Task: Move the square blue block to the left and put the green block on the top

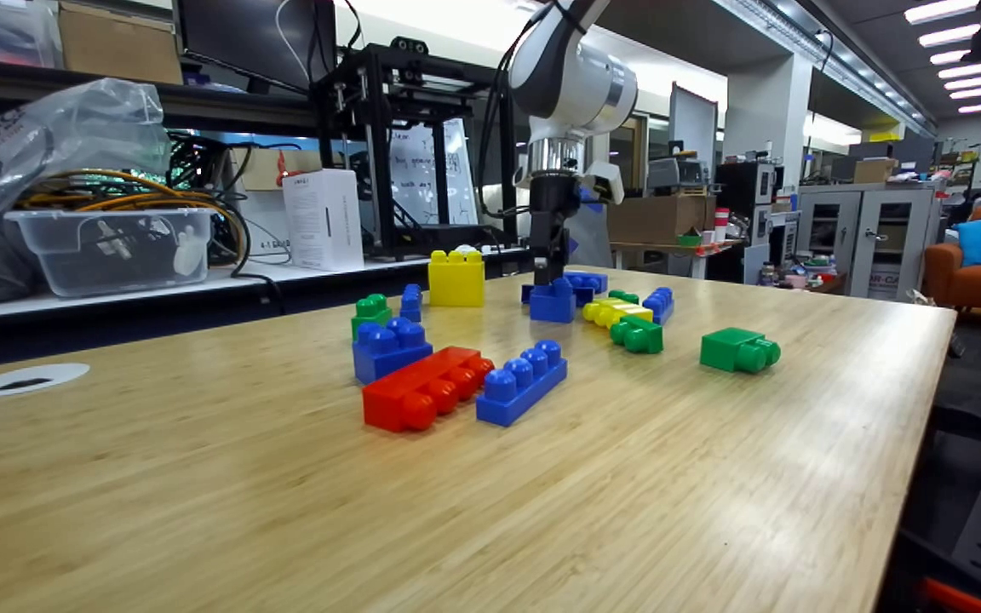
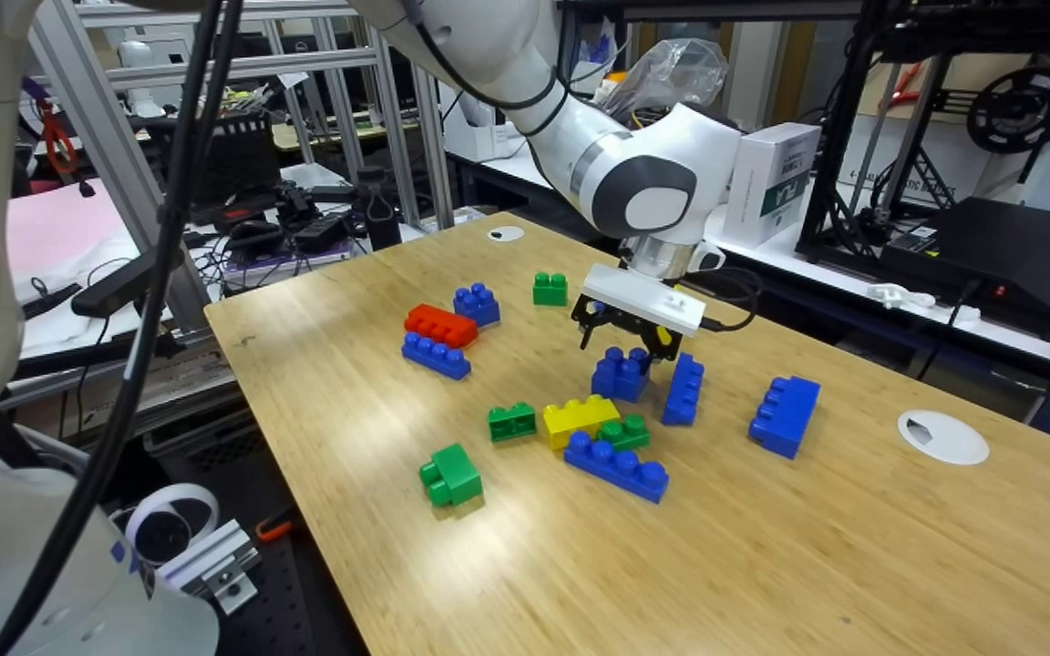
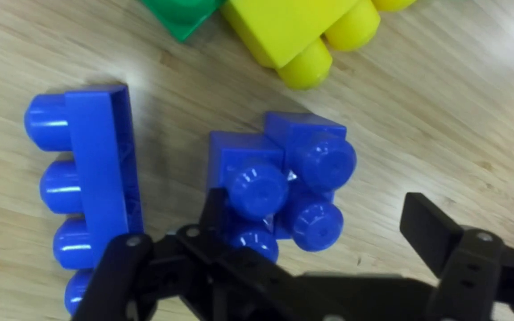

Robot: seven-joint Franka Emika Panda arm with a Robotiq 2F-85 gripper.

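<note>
Gripper [image 3: 314, 198]: fingers wide apart, straddling the square blue block [image 3: 279, 187]; the wrist view shows the full gap, one finger overlapping the block's edge (contact uncertain), its fellow well clear.
Square blue block: on the counter [image 2: 853, 556], studs up, beside a long blue brick [image 3: 96, 169] lying on its side, its hollow face clear in the wrist view.
Green block [image 2: 512, 424]: near the end of a yellow brick [image 2: 580, 419]; in both exterior views, outside the wrist view, which takes in a corner of another green brick [image 3: 183, 15].
Tall yellow brick [image 1: 456, 283]: plain in an exterior view; in an exterior view, a mere yellow sliver [image 2: 663, 335] behind the gripper.
Red brick [image 1: 422, 383]: in both exterior views, just beside a second long blue brick [image 1: 522, 387].
</note>
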